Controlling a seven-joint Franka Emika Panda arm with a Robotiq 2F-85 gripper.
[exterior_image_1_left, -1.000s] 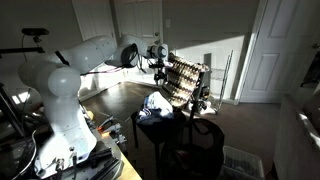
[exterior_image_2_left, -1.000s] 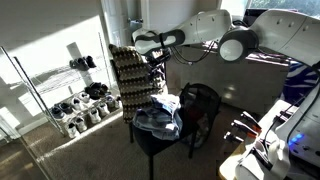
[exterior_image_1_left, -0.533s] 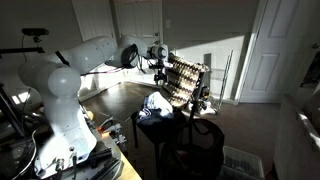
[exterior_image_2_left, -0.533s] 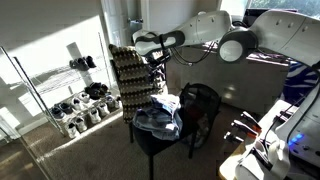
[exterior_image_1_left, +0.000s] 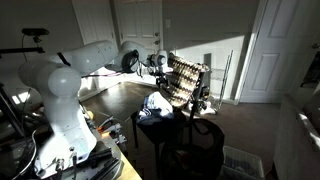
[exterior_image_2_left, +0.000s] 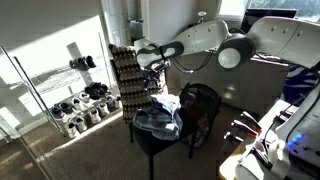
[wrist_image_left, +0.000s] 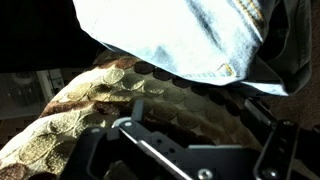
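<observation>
Gripper (wrist_image_left: 190, 158): jaws wide apart, nothing held, poised beside the patterned cushion (wrist_image_left: 85, 100), below its top edge, apparently not touching. The cushion stands upright beside the dark seat (exterior_image_2_left: 165, 138). A denim garment (wrist_image_left: 175, 35) lies heaped loosely there.

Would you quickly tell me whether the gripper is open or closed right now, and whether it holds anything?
Gripper: open, holding nothing, close to the patterned fabric.
</observation>
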